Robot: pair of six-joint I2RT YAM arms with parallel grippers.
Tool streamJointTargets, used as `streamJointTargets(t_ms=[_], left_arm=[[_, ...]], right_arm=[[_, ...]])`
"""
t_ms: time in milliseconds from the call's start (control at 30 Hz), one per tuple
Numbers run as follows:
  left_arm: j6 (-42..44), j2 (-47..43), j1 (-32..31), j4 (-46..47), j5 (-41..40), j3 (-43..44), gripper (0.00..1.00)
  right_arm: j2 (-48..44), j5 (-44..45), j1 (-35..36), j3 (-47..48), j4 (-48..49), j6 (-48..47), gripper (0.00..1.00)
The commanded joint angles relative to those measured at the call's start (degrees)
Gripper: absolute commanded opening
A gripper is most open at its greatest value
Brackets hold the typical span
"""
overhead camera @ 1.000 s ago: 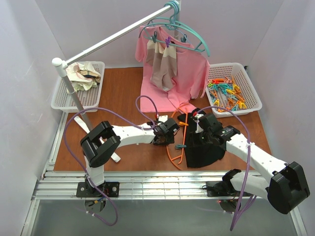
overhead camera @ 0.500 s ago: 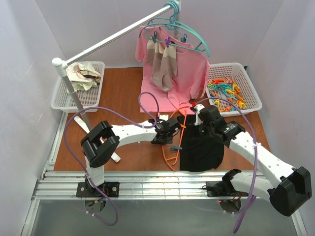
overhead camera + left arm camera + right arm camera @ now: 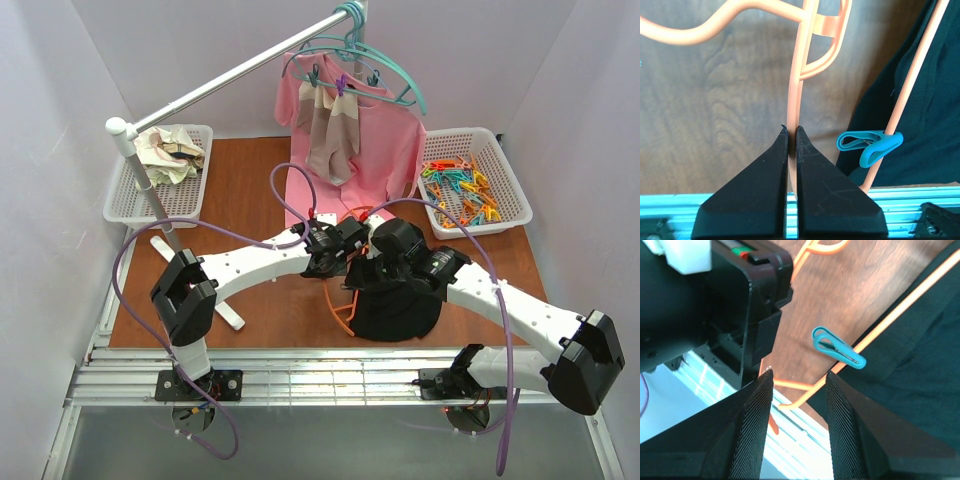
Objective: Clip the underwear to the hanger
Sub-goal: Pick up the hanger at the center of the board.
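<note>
Left wrist: left hand clenched on hanger; right hand fingers apart, near underwear.

Seen from above, my right arm hides much of the hanger and the upper edge of the underwear — where they meet is out of sight. Both wrist views crop the underwear at the right edge.

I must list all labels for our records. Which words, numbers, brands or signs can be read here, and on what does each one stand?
No text can be read in any view. The orange hanger, the black underwear, the teal clip and the white peg basket show no print, label or number.
</note>
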Motion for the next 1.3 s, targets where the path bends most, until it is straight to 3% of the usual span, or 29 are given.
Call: streamJointTargets(t_ms=[0, 167, 433, 733, 1000, 1267], left_arm=[[-1.26, -1.81, -1.15, 0.98, 0.67, 5.36, 0.0], [-3.63, -1.19, -0.45, -1.83, 0.48, 8.17, 0.0], [-4.95, -4.09, 1.14, 0.88, 2.77, 4.75, 0.0], [-4.34, -3.47, 2.01, 1.15, 3.65, 5.1, 0.0], [-3.11, -1.28, 2.9, 0.18, 5.14, 8.96, 0.0], [-2.84, -1.01, 2.9, 0.09, 6.2, 10.29, 0.0]], right_arm=[[0.21, -1.83, 5.2, 1.97, 6.61, -0.94, 0.37], [-2.94, 2.64, 10.21, 0.48, 8.98, -0.5, 0.36], [-12.52, 10.28, 11.27, -3.39, 8.11, 3.19, 0.42], [-17.27, 17.24, 15.75, -3.47, 4.24, 4.08, 0.44], [-13.24, 20.67, 21.9, -3.74, 3.62, 1.97, 0.44], [-11.48, 25.59, 22.7, -5.41, 3.71, 1.7, 0.43]])
